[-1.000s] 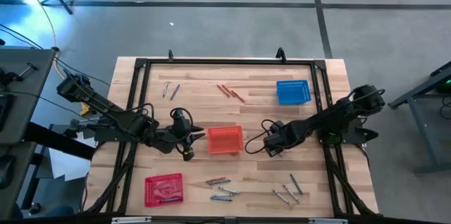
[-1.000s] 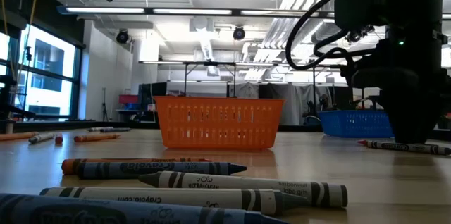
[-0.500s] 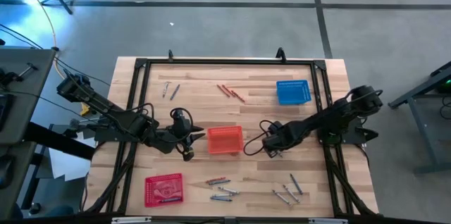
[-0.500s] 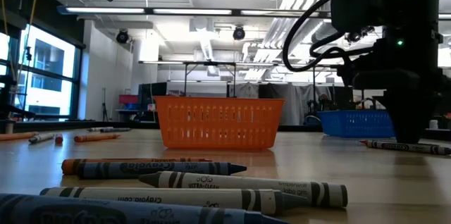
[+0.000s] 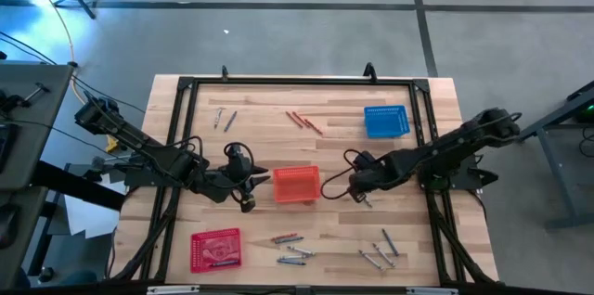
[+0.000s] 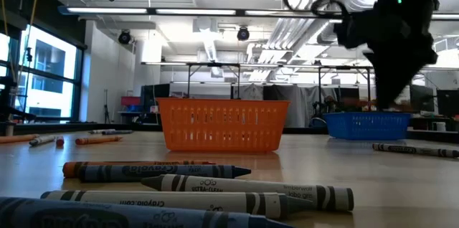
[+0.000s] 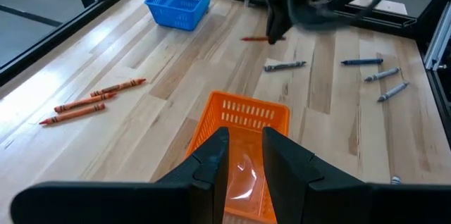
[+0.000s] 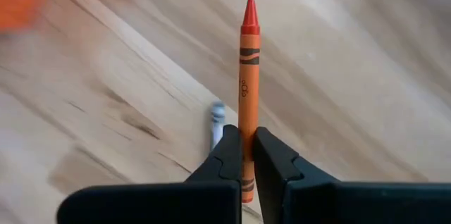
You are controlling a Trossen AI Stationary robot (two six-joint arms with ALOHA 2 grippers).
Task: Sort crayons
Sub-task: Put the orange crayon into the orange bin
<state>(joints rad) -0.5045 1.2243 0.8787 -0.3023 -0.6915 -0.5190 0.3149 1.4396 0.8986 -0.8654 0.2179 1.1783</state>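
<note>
We see the right gripper (image 8: 243, 155) pinching a red-orange crayon (image 8: 246, 90) above bare bench (image 5: 418, 239) just right of the orange basket (image 5: 297, 185), a grey crayon (image 8: 217, 122) lying beneath. The left gripper (image 7: 245, 155) hovers at the basket's left edge; nothing sits between its narrowly parted fingers. Other crayons lie near the front edge (image 5: 290, 249) (three red ones (image 5: 303, 121) toward the back), well apart from the blue basket (image 5: 386, 121).

The right gripper (image 8: 246, 155) is raised, fingers clamped, while the left gripper (image 7: 244, 155) hovers with fingers parted.
</note>
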